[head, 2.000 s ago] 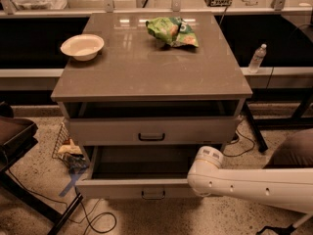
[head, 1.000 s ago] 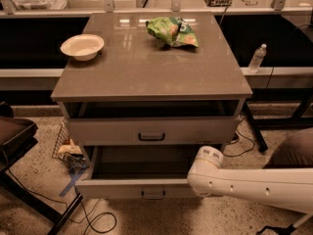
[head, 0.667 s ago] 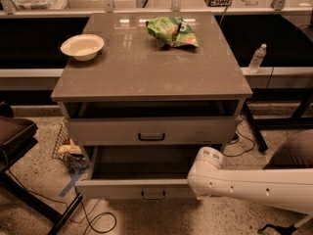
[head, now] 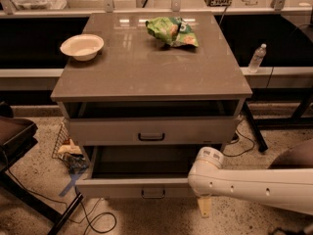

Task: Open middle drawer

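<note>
The middle drawer [head: 132, 187] stands pulled out of the grey cabinet. Its plain grey interior is empty, and its small dark handle [head: 153, 194] sits at the centre of the front panel. My white arm [head: 254, 185] reaches in from the right across the drawer's right front corner. My gripper [head: 204, 207] hangs just below and in front of that corner, right of the handle and not touching it. The drawer above [head: 151, 131] has its own dark handle and a dark gap over it.
On the cabinet top [head: 146, 72] are a white bowl [head: 82, 46] at the left and a green chip bag [head: 172, 31] at the back. A water bottle [head: 257, 58] stands at the right. A wire basket [head: 68, 148] and cables lie on the floor to the left.
</note>
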